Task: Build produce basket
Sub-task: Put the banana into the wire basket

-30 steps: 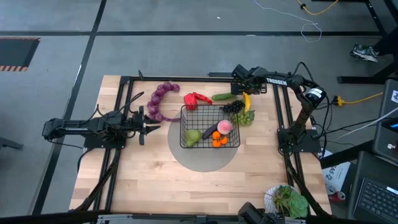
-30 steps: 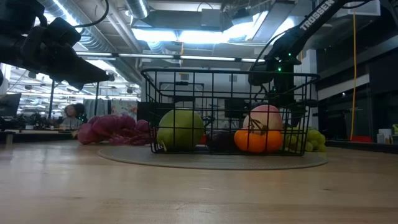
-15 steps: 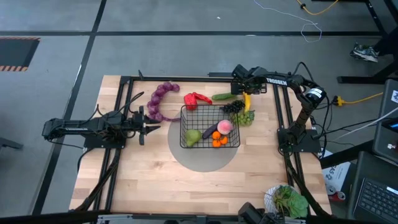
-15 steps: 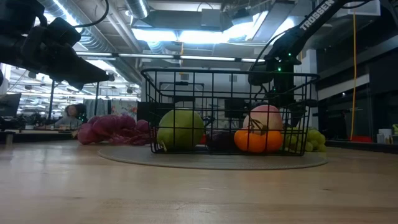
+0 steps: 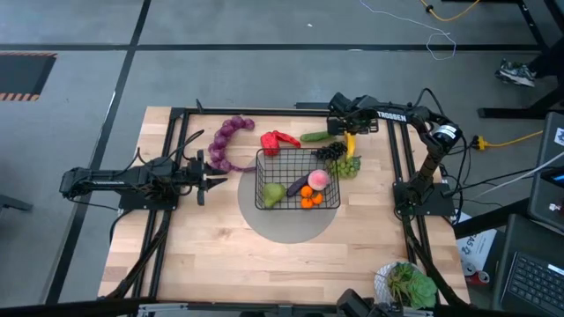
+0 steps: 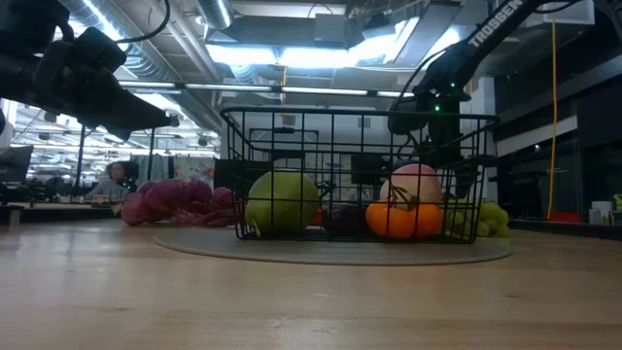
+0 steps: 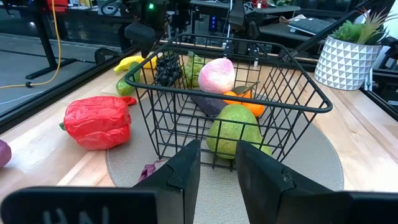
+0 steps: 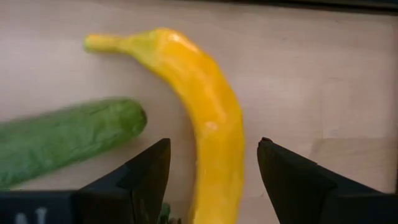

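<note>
Between right hand (image 8: 211, 180) fingers, banana (image 8: 199, 99)

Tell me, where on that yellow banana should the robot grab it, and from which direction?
Probably across the thick middle of the banana, coming straight down from above. It lies flat on the table, and the right gripper already hangs open over it with a finger on each long side. The middle is the widest part. The cucumber lies close on one side, so stay clear of that end.
</note>
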Robot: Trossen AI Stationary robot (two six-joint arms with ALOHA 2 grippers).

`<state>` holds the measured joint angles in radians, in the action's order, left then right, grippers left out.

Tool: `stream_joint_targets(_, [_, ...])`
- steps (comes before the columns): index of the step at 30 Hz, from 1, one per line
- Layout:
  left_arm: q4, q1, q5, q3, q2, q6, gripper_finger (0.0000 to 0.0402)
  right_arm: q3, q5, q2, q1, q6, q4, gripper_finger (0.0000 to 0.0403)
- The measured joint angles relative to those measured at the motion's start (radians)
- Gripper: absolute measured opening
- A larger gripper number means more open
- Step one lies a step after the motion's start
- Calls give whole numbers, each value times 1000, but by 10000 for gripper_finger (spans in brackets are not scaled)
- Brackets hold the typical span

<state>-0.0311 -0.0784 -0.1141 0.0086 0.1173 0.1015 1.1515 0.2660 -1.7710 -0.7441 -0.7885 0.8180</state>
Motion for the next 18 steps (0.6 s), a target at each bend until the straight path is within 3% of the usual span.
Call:
stream_joint_targets(10, [0, 0, 0, 0, 0, 0, 96, 6, -32, 0, 0, 19, 50, 241])
stream_joint_targets(18, [0, 0, 0, 0, 0, 0, 96, 13, -12, 0, 0, -91, -5, 241])
